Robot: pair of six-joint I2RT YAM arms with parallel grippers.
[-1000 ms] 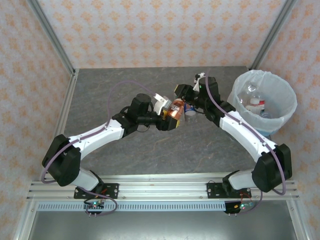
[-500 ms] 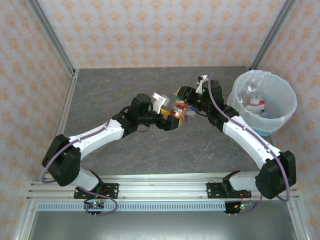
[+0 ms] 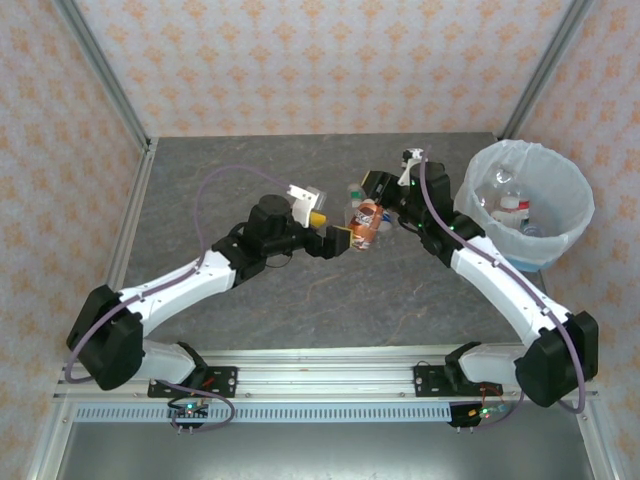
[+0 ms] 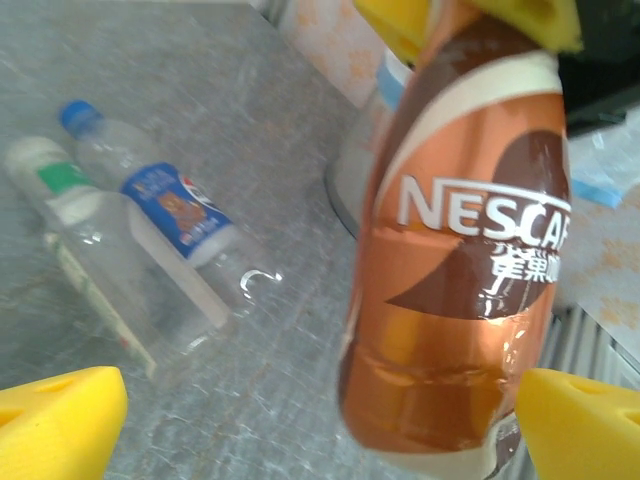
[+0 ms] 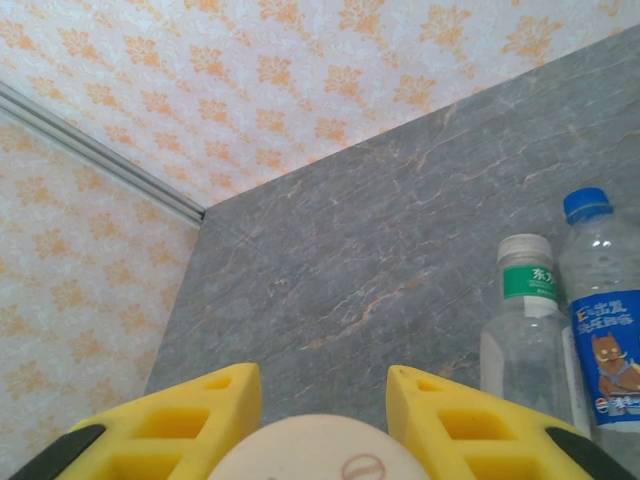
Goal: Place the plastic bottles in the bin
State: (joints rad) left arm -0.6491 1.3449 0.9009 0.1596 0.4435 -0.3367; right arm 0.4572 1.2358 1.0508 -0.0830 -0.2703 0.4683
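A brown and orange Nescafe plastic bottle (image 3: 365, 225) hangs above the table's middle, with my right gripper (image 3: 370, 202) shut on its top. In the left wrist view the bottle (image 4: 460, 250) stands between my left gripper's (image 4: 320, 430) wide-open fingers (image 4: 60, 425), and no finger touches it. In the top view my left gripper (image 3: 330, 228) sits just left of the bottle. The right wrist view has the bottle's white cap (image 5: 320, 450) pinched in my right gripper (image 5: 322, 410). Two clear bottles lie on the table, one with a blue label (image 4: 170, 205) and one with a green label (image 4: 60, 185). The bin (image 3: 478, 165) stands at the far right.
The bin's white liner holds a few clear bottles (image 3: 510, 207). The two loose bottles also appear in the right wrist view, green label (image 5: 525, 330) and blue label (image 5: 605, 320). Patterned walls and aluminium posts (image 3: 105, 75) enclose the grey table (image 3: 220, 170).
My left gripper opened, let go of the Nescafe bottle and drew back to the left. My right gripper kept hold of the bottle and shifted slightly to the right.
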